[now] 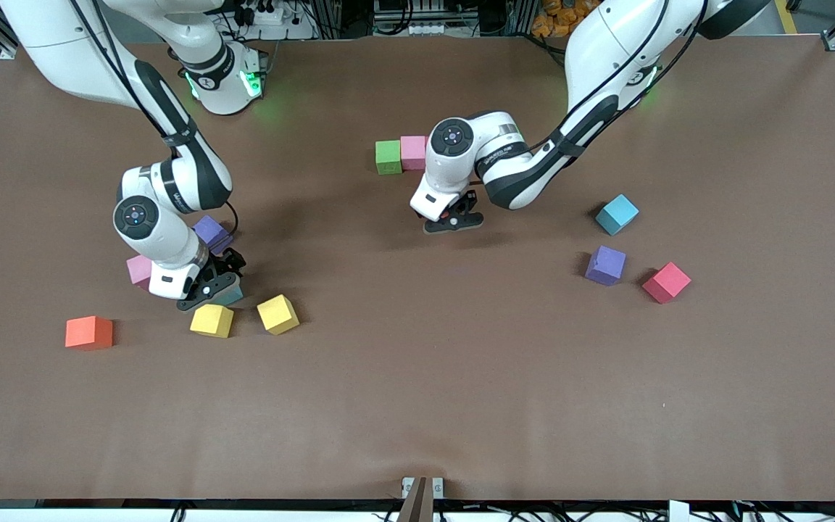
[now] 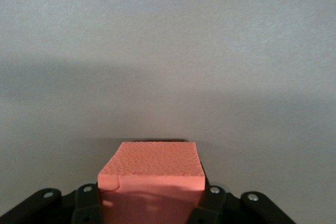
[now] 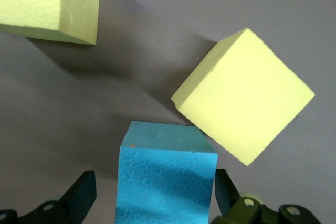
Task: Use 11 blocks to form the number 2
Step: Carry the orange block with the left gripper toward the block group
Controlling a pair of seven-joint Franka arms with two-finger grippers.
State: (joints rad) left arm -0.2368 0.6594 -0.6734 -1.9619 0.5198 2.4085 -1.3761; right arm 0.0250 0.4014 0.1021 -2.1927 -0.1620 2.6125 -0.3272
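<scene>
Toward the right arm's end of the table, the right gripper is down low, its fingers spread wide astride a cyan block, just beside a yellow block. The left gripper pinches a salmon block, low near the touching green block and pink block.

High front camera faces both arms across the table; each wrist camera looks closely down past its own fingers.
</scene>
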